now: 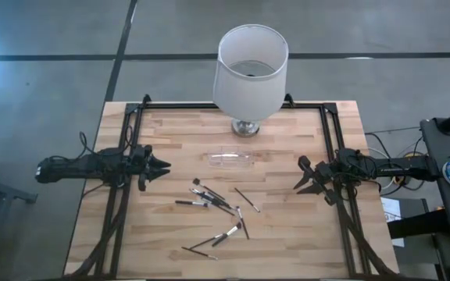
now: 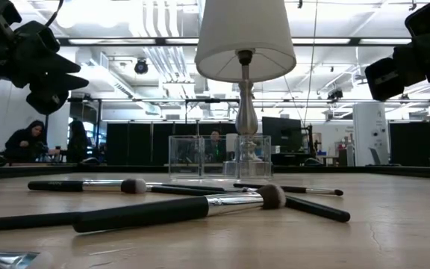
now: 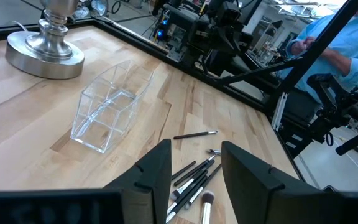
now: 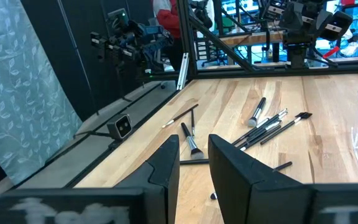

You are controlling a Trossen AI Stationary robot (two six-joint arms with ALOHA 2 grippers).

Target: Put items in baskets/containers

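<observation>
Desk [image 1: 170, 250]: wooden, and you have both arms parked at its side edges, well clear of the stock, probably so nothing gets knocked before a first pick. Holder [image 1: 229, 158]: one, clear plastic, divided into compartments, lying empty near the middle of the desk, just in front of the lamp [image 1: 248, 70]; it sits within reach of either arm, which suits it as the drop point. Brushes [image 1: 209, 199]: roughly eight, thin and dark, some with pale or metal ends, all loose on the desk on the near side of the holder, a bunch crossed over one another and the rest lying singly, so you will likely want an outlying single first. Left gripper [image 1: 161, 166]: raised off the desk at its left edge, fingers [image 3: 157, 174] set a narrow gap apart, holding nothing. Right gripper [image 1: 303, 176]: raised at the right edge, fingers [image 4: 166, 165] likewise narrowly parted and empty. Task status, by my reading: not yet begun, no brush in the holder.
</observation>
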